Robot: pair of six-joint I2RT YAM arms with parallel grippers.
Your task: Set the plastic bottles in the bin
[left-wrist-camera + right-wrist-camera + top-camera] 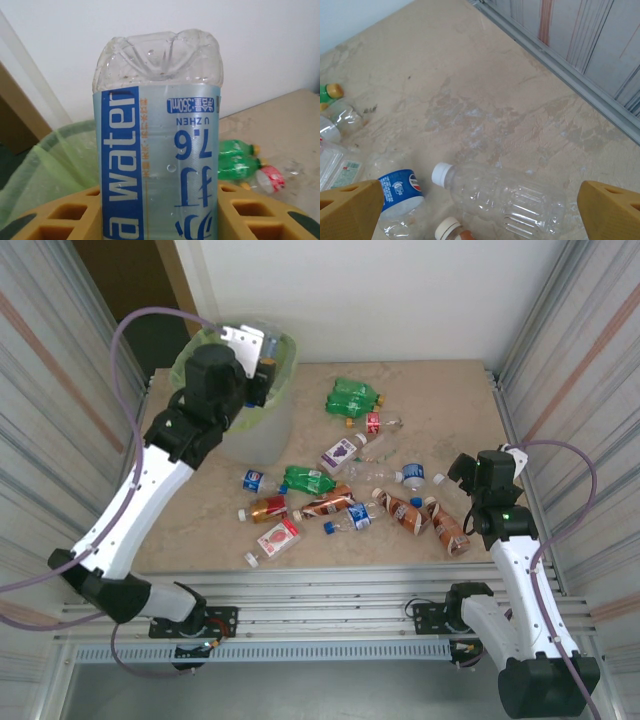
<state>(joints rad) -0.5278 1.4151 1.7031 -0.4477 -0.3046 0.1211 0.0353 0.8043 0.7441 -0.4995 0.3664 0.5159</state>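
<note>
Over the table's (450, 400) far left corner, the left pincer (160, 217) clenches a blue-labelled water bottle (157, 145) above the bin (268, 435); the right pincer (480, 212) hangs released.

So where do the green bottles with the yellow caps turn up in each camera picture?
Top external: the green bottles lie side by side at the back middle of the table, right of the bin.
Left wrist: at mid-height, right of the held water bottle.
Right wrist: one yellow cap and green neck at the left edge.
Shared landmark: the white back wall beyond them.
</note>
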